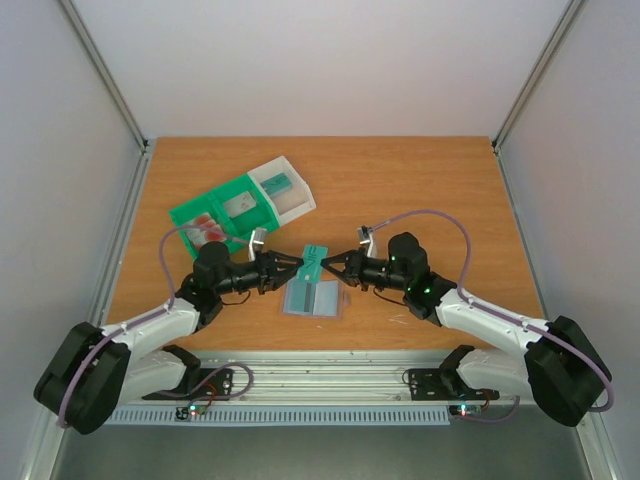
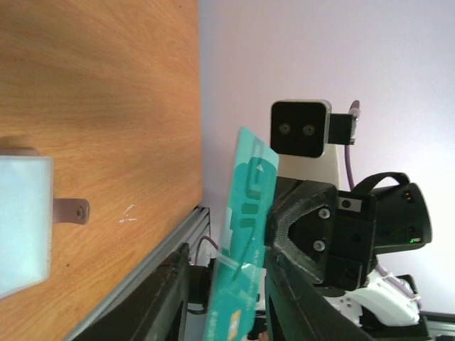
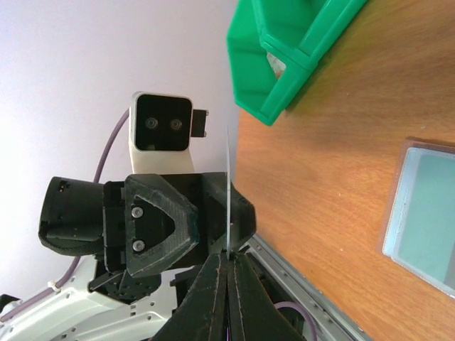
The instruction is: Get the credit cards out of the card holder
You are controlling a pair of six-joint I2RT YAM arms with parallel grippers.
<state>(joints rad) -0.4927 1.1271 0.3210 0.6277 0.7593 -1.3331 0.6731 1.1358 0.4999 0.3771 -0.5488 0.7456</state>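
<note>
Above the open card holder (image 1: 315, 300), the right pincer (image 1: 328, 265) is clamping a teal card (image 1: 313, 258) face-up, long axis running near-to-far; the left pincer (image 1: 299, 266) is flanking it, grip unclear, near end running out of the left wrist view.

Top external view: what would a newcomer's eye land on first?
The two arms meet tip to tip mid-table: the right gripper pinches a thin greenish-teal card in the air, and the left gripper flanks its other end. Beneath them lies the open blue-grey bi-fold card holder; a green-and-white plastic compartment tray sits back-left.
</note>
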